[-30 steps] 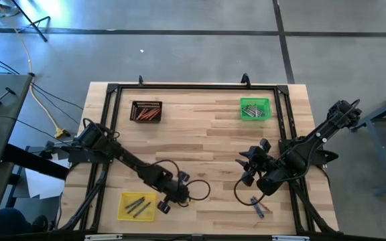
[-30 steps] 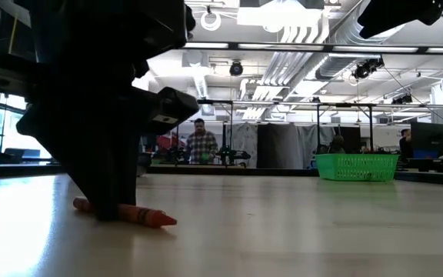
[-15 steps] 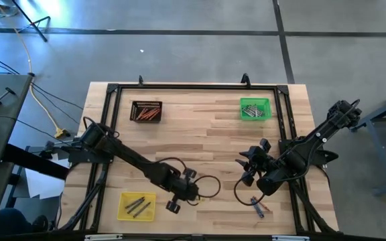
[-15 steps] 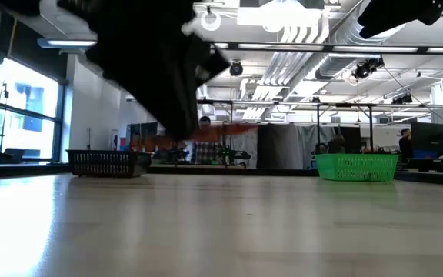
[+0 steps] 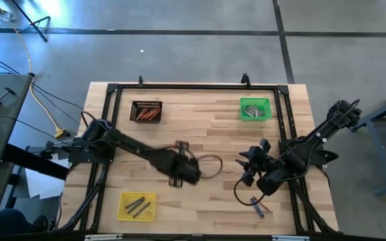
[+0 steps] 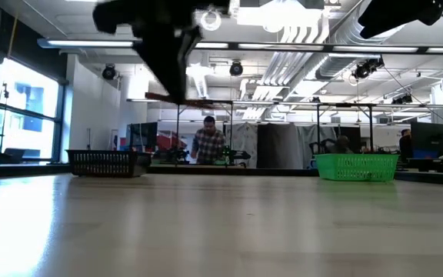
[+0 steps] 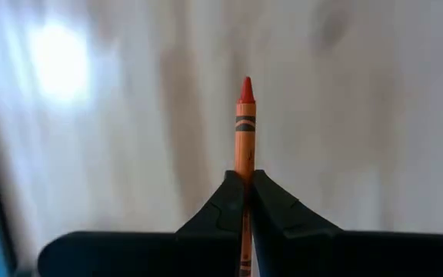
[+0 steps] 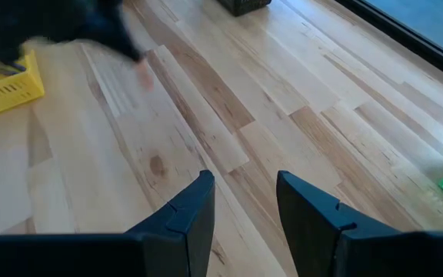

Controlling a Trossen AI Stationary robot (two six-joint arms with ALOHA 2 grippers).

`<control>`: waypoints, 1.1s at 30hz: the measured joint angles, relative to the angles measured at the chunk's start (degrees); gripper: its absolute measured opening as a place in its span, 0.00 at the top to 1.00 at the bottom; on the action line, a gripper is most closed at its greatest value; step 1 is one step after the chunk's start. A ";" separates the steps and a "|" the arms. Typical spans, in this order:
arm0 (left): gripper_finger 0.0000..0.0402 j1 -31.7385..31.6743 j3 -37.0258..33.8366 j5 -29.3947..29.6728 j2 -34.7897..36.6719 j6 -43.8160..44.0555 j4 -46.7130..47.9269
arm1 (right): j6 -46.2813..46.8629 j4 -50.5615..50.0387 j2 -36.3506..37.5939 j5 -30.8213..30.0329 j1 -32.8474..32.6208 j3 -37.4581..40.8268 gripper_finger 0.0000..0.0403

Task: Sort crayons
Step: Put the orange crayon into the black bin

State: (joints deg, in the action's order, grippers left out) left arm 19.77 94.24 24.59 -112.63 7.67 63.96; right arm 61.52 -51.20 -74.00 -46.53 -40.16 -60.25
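Orange-red crayon point(image 7: 244, 123): thin stick, pointed red tip, dark band on the paper wrap just below the tip. Left gripper point(image 7: 246, 185) has its fingers point(image 7: 220, 208) pressed together on the crayon's lower part; tip sticks out forward past them. In the low view the same crayon point(image 6: 194, 101) shows as a thin reddish line held level, well above the tabletop, under the blurred dark gripper.

High view: left gripper point(image 5: 181, 171) sits over the middle of the wooden table point(image 5: 226, 134), well apart from every tray. Black tray point(image 5: 146, 110) at the far left holds orange-red sticks. Green tray point(image 5: 254, 108) at the far right holds grey ones. Yellow tray point(image 5: 137, 205) at the near left edge holds a few grey sticks. Two or three loose crayons point(image 5: 260, 207) lie near the right front corner, just beside the right arm; colours hard to tell, something blue and red.

Right gripper point(image 5: 248, 164) waits at the table's right side, fingers point(image 8: 187, 208) apart, nothing between them, bare wood ahead.

Open room: wide bare planks between the left gripper and the black tray. A dark frame point(image 5: 200, 87) runs along the table's edges.

Hard to make out: the left gripper is motion-blurred in the high and low views; the crayon cannot be picked out from above. A person point(image 6: 208, 144) stands in the room beyond.
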 joint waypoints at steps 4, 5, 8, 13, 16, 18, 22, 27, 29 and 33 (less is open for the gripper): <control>1.00 -4.82 0.00 2.72 0.28 4.12 9.80 | 0.00 0.00 0.00 0.01 0.00 0.00 0.67; 1.00 -6.02 -0.02 3.76 0.41 4.77 11.95 | 0.00 0.00 -0.03 0.01 0.00 0.00 0.67; 1.00 -9.66 -1.70 6.42 2.43 5.62 13.55 | 0.00 -0.05 -0.62 0.13 -0.12 0.10 0.67; 1.00 -15.99 -8.14 6.14 9.76 5.76 9.35 | -0.02 -1.09 -3.65 2.90 -0.34 0.22 0.67; 1.00 -19.66 -12.86 6.01 15.71 6.43 5.94 | -0.02 -1.09 -6.43 3.72 -0.50 0.22 0.67; 1.00 -22.21 -16.20 4.93 19.93 7.27 3.87 | -0.02 -1.13 -8.15 4.01 -0.60 0.22 0.67; 1.00 -27.48 -22.85 3.02 28.33 8.76 -1.52 | -0.02 -1.19 -11.51 4.41 -0.73 0.22 0.67; 1.00 -34.56 -30.19 2.95 35.63 11.04 -7.58 | 0.13 -0.97 -13.47 4.33 -0.72 0.22 0.67; 1.00 -37.43 -33.02 2.34 37.21 12.39 -10.29 | 0.14 -0.52 -13.53 4.17 -0.72 0.22 0.67; 1.00 -43.03 -38.41 -0.31 38.39 13.75 -16.02 | 0.07 0.52 -13.53 3.64 -0.72 0.22 0.67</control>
State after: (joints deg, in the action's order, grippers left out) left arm -23.25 55.82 24.28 -74.24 21.42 47.95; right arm 61.59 -50.68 -87.53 -42.89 -40.88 -60.03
